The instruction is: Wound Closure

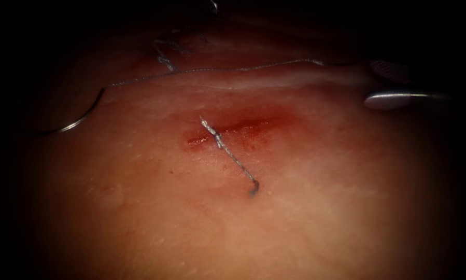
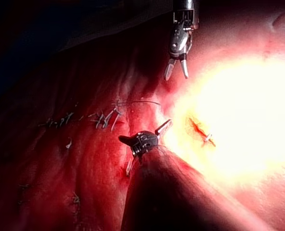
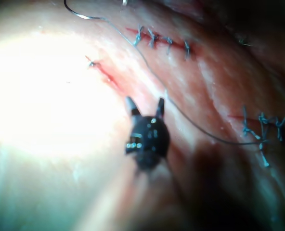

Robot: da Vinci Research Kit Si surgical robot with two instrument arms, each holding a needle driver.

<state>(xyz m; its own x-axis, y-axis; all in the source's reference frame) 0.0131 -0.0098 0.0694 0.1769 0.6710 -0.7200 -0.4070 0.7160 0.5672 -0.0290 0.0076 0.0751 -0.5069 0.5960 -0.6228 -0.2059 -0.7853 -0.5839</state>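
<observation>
The tissue (image 1: 305,207) has a short cut (image 1: 227,129) wet with red fluid. One stitch crosses the cut, and its thread tail (image 1: 238,163) ends in front of it. The curved needle (image 1: 80,120) lies loose on the tissue's surface far left of the cut, held by neither tool; it is also seen as needle (image 3: 80,13). Its thread (image 1: 233,68) runs behind the cut toward the right. My right tool (image 1: 368,83) hangs right of the cut, jaws open and empty, as its own camera confirms (image 3: 145,102). My left tool (image 2: 148,143) is held away from the cut (image 2: 199,129), jaws spread wide, holding nothing.
Older stitched rows lie on the tissue beyond this cut: one row (image 3: 161,41), another (image 3: 260,127), and a row (image 2: 101,119) beside the left tool. A knotted stitch (image 1: 165,62) sits behind the long thread. The right tool (image 2: 177,70) hangs open in the left wrist view.
</observation>
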